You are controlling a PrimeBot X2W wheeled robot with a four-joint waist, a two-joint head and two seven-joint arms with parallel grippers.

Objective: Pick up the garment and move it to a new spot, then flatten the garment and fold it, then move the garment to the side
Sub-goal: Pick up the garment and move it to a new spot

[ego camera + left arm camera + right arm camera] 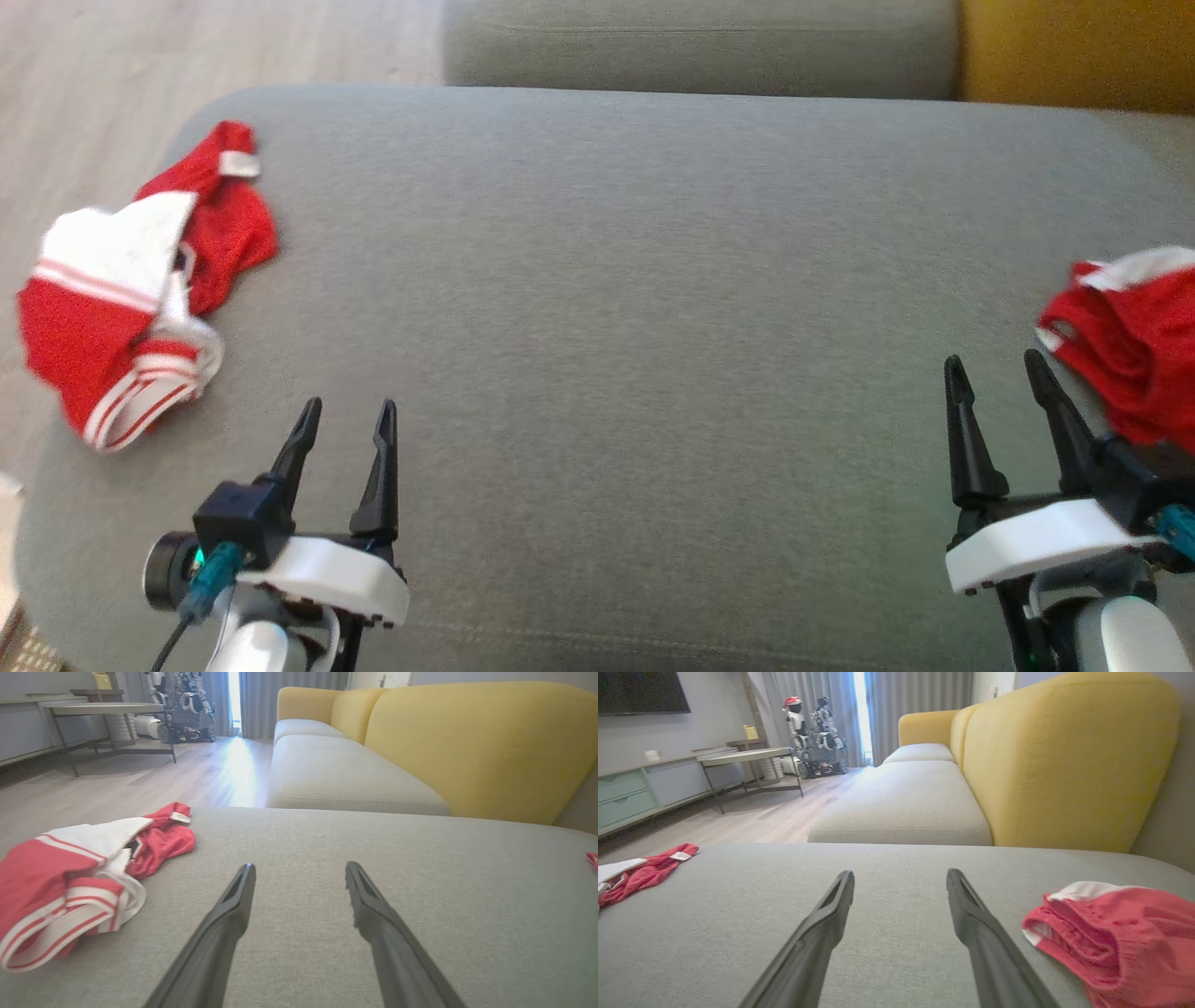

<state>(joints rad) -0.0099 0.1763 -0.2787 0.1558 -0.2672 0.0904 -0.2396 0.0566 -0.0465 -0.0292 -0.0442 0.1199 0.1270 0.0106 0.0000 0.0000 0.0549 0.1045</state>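
Two red-and-white garments lie on the grey cushion. The left garment is crumpled at the cushion's far left edge, and the right garment is bunched at the right edge. Both claws are spread wide and hold nothing. The left claw is near the left garment, the right claw just beside the right one, and neither touches cloth.

The pick-up looks not yet begun, and I cannot tell which garment is meant. The left one, loose and rumpled, seems the likelier.

To do it well, the claw should straddle a raised fold or the striped band rather than flat cloth. It should approach from the cushion side, so the garment is not nudged off the edge, and close fully before lifting. The bare middle, which both claws look able to reach, suits the flattening.
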